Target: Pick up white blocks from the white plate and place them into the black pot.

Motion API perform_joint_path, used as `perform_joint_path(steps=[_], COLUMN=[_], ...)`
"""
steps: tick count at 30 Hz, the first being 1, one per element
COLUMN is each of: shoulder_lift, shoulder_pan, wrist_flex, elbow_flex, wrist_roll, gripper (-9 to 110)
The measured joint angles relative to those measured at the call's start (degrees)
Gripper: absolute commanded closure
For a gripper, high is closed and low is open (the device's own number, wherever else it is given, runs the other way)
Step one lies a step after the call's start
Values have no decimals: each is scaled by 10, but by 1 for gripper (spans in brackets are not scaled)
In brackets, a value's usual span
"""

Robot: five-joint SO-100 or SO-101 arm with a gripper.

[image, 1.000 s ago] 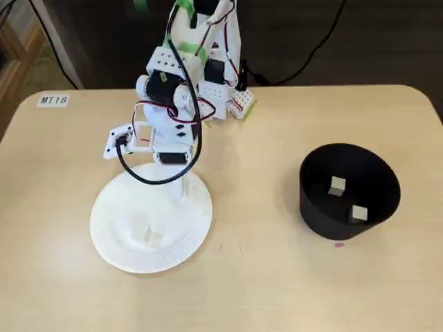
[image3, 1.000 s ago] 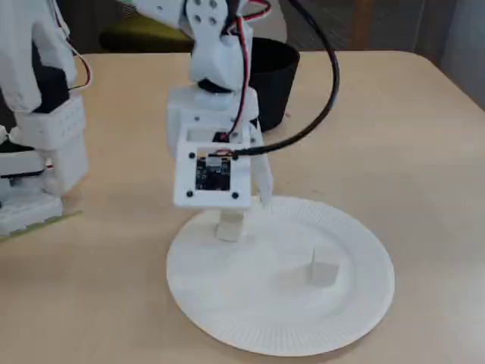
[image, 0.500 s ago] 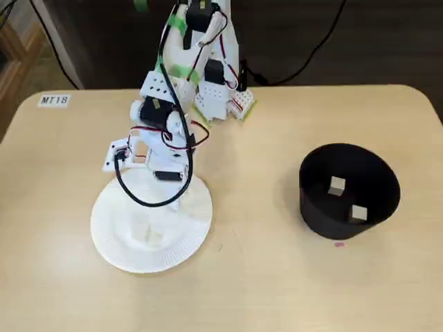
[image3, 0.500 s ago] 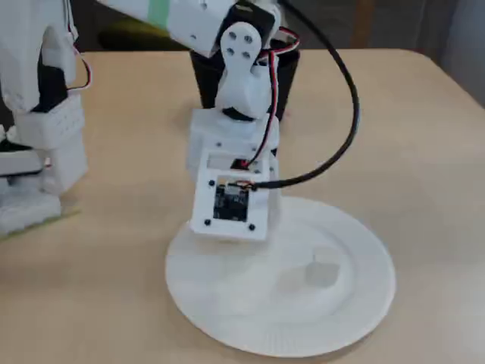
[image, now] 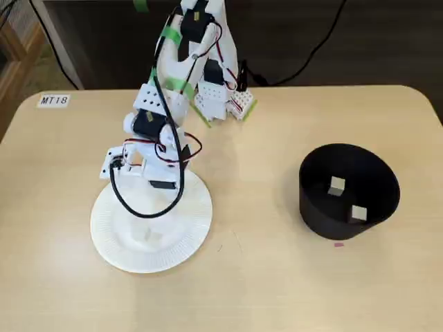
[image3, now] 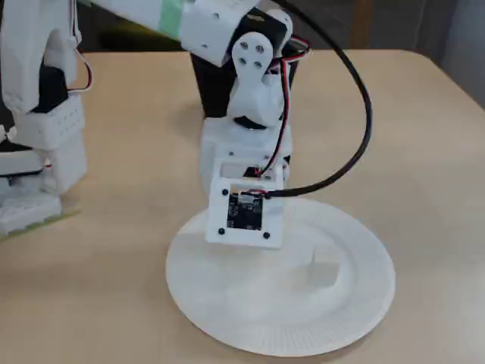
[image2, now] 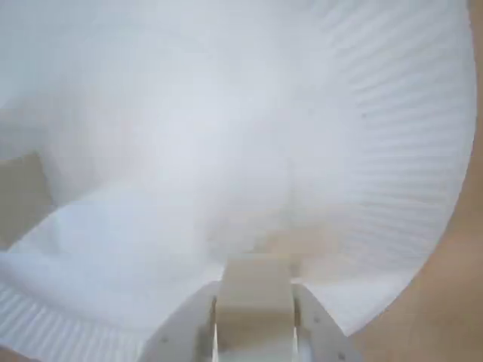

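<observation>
White was nearly everything on the left half of the table [image: 263, 290]: the plate [image: 111, 242] lay near the left edge, and the arm [image: 158, 114] reached over its far side from the back edge. One block [image3: 324, 273] lay loose on the plate, on the side nearer the front edge in the overhead fixed view. The step in hand looked like the grasp of another block on the plate.

From the wrist camera the gripper [image2: 254, 292] was low over the plate, its two fingers [image2: 309, 320] set narrowly apart with an off-white, block-like shape between them. They already pressed on it, it seemed (though the side camera had the fingers hidden behind the camera mount). The next move, I judged, called for lifting the block clear of the ribbed rim before swinging right.

Toward the right edge stood the black pot [image: 315, 214], well apart from the plate, upright and open. Two blocks already lay on its floor, one [image: 337, 185] near the middle and another [image: 358, 213] nearer the front wall.
</observation>
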Motion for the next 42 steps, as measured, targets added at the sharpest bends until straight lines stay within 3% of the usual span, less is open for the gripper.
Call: perform_joint_path(steps=[10, 16, 23, 33, 42], shoulder_lift=[180, 270, 357, 391, 391], shoulder_pan=[-157, -190, -299, -566, -599], wrist_flex=[-359, -573, -540, -329, -316], elbow_flex=[1, 53, 76, 133, 236], wrist_roll=[17, 53, 21, -54, -70], gripper=[104, 104, 104, 104, 104])
